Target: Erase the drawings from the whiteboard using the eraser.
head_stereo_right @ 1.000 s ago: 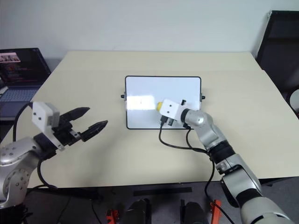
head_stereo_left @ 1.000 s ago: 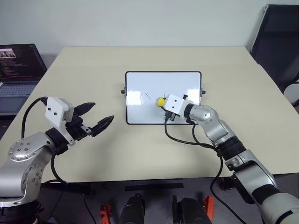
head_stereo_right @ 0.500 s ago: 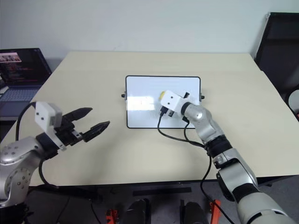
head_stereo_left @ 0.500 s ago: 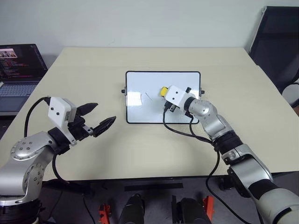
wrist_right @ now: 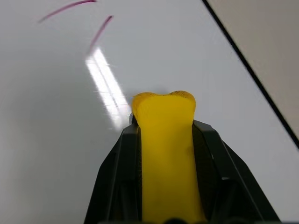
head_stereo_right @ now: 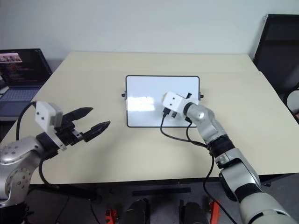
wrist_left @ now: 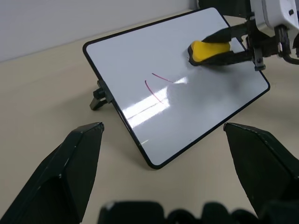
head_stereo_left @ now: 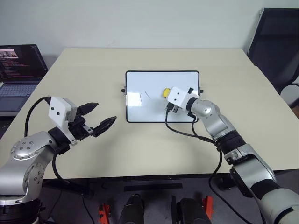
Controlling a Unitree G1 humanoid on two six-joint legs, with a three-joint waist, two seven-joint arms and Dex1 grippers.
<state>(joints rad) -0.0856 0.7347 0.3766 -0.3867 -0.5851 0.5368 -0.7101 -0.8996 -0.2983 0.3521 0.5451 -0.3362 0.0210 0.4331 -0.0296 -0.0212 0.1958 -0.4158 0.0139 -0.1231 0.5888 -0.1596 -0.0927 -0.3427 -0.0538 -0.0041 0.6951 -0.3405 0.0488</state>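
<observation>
The whiteboard (head_stereo_left: 154,80) stands tilted at the table's middle. Two thin dark-red strokes of the drawings (wrist_left: 156,84) remain left of its centre, also seen as drawings (wrist_right: 70,8) in the right wrist view. My right gripper (head_stereo_left: 168,94) is shut on the yellow eraser (head_stereo_left: 166,92), whose tip presses on the board right of the strokes; the eraser (wrist_right: 164,140) sits squeezed between both black fingers. My left gripper (head_stereo_left: 105,113) hovers open and empty over the table, left of the board and nearer to me.
An open laptop (head_stereo_left: 18,70) sits off the table's left edge. A black chair (head_stereo_left: 275,42) stands at the far right. The right gripper's black cable (head_stereo_left: 180,131) loops over the table (head_stereo_left: 140,154) just before the board's near edge.
My right gripper has slid the eraser across the board, away from me and a little to the right. The left arm has stayed put.
</observation>
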